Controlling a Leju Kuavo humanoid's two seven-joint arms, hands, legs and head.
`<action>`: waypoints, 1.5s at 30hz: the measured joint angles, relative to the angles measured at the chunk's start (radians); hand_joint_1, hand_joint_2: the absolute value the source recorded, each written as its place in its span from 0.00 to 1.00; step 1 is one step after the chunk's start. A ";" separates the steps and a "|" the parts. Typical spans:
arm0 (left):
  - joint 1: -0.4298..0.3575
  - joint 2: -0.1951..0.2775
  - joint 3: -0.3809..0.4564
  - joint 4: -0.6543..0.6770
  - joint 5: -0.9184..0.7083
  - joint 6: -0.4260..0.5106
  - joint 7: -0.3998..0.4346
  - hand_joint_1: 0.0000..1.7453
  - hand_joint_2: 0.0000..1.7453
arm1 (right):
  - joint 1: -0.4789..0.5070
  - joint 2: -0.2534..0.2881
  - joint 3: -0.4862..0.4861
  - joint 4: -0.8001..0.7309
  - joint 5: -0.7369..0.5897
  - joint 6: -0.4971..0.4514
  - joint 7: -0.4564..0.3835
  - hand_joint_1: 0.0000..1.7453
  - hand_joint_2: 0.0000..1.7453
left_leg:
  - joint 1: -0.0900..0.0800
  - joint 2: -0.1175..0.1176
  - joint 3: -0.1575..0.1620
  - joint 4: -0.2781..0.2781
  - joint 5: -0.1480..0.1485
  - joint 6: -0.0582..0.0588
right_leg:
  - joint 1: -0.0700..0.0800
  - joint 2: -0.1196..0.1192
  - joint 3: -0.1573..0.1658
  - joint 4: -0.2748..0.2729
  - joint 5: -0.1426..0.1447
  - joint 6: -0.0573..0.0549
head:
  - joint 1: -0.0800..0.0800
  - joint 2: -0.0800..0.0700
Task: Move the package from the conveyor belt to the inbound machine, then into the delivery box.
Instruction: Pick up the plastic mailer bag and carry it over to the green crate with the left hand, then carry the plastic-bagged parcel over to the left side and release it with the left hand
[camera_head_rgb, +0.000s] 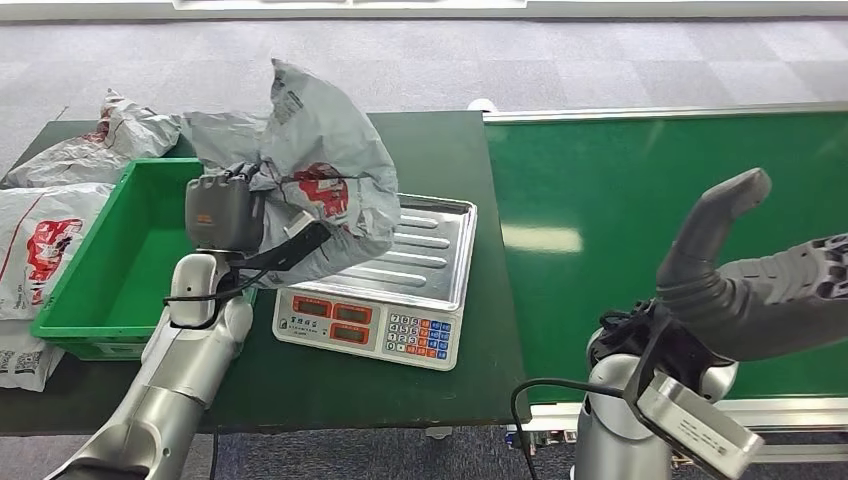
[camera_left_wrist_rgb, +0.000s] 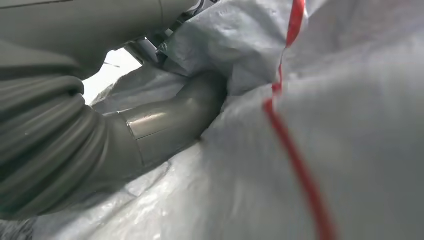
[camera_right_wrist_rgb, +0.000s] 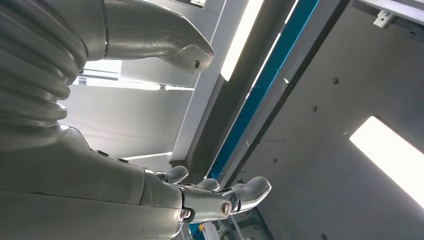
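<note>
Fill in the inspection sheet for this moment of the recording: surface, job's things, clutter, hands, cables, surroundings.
Surface: dark green table beside a bright green conveyor belt; no package on the visible belt.
Job's things: grey package held up over the scale, its lower edge at the steel pan; whether it rests on the pan cannot be told. Green bin sits to the left with nothing in it.
Clutter: other mailer bags heaped around the bin.
Hands: left hand grips the package; right hand is raised over the belt, fingers apart, holding nothing.
Cables: black cable loops at the right wrist; another runs along the left wrist.
Surroundings: grey carpet floor.
</note>
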 joint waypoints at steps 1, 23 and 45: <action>0.007 0.005 0.025 -0.015 0.003 0.020 0.003 1.00 1.00 | 0.000 0.000 -0.001 0.002 0.000 0.000 0.000 0.00 1.00 | 0.000 0.000 0.000 0.000 0.000 0.000 | 0.000 0.000 0.000 0.000 0.000 0.000 | 0.000 0.000; -0.002 0.201 0.266 0.327 -0.237 -0.007 0.555 0.00 0.00 | 0.007 -0.001 -0.007 0.019 0.069 0.000 0.056 0.00 1.00 | 0.001 0.002 0.001 0.000 0.000 -0.002 | 0.001 0.003 -0.001 0.001 -0.001 -0.002 | 0.000 0.000; 0.072 -0.109 0.847 -0.364 0.315 0.060 -0.527 0.00 0.00 | 0.009 -0.001 0.005 0.038 0.092 0.002 0.066 0.00 1.00 | 0.002 0.008 0.001 0.000 -0.003 -0.003 | 0.001 0.008 -0.002 0.001 -0.001 -0.002 | 0.000 0.000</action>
